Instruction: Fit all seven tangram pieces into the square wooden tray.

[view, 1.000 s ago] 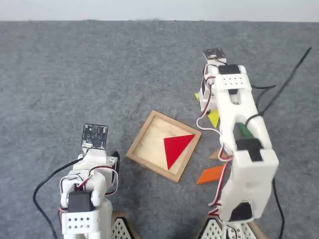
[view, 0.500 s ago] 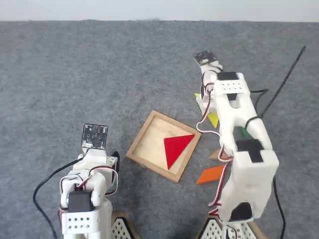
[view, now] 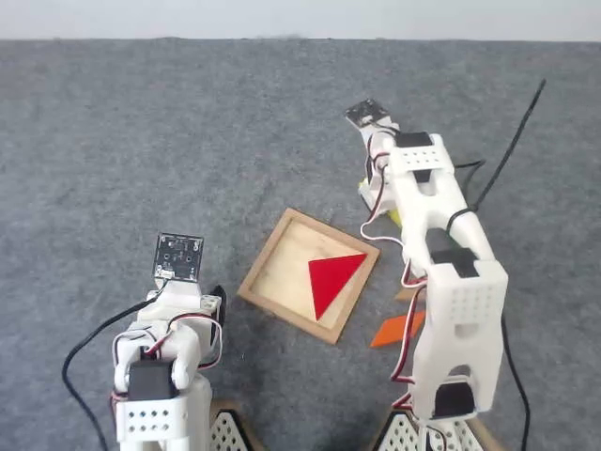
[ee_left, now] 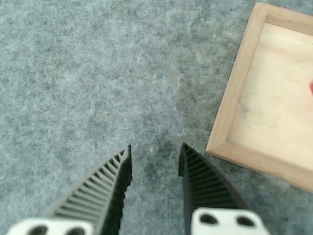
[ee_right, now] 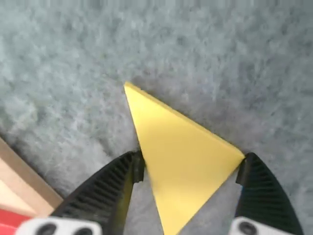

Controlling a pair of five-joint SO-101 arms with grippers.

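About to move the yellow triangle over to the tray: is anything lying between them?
Nothing visible. The right gripper has the yellow triangle between its fingers, and bare carpet lies between it and the tray. Inside, the red triangle fills one part; the rest is bare wood.

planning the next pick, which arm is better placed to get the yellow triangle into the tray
Right. The right gripper grips the triangle by two sides, beside the tray. The left gripper hangs open over carpet.

Grey felt-like mat (view: 141,122) underlies everything; pale strip (view: 282,19), perhaps wall, behind.
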